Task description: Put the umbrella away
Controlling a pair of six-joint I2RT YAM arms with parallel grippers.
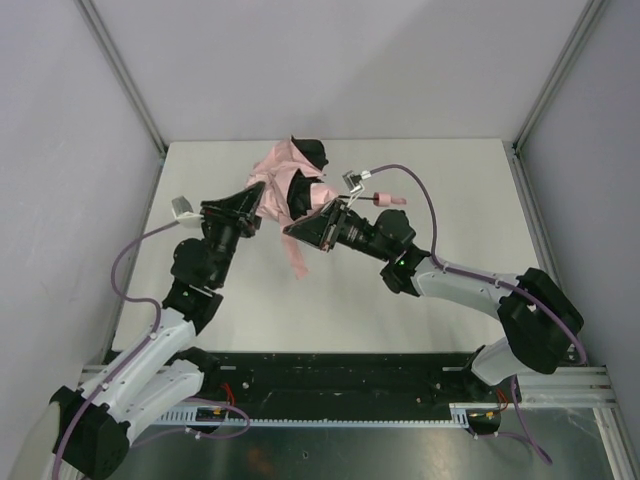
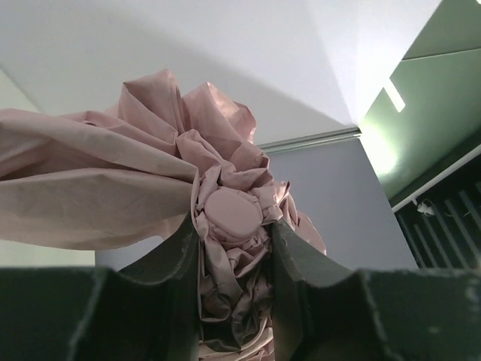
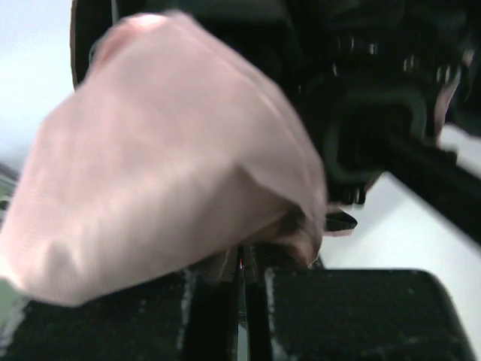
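The umbrella (image 1: 283,172) is a crumpled pale pink bundle with dark lining, held above the white table between both arms. Its thin shaft runs right to the small pink handle (image 1: 391,200). A pink strip (image 1: 297,258) hangs down from it. My left gripper (image 1: 257,206) is shut on the bunched fabric below the round pink cap (image 2: 233,214), with a finger (image 2: 180,256) on each side. My right gripper (image 1: 303,228) is shut, and a fold of pink fabric (image 3: 173,173) drapes over its fingertips (image 3: 218,301).
The white table (image 1: 450,190) is boxed in by grey walls with metal posts (image 1: 125,85) at the back corners. Purple cables (image 1: 420,190) loop off both wrists. The umbrella's black underside and shaft are close in front of the right wrist camera.
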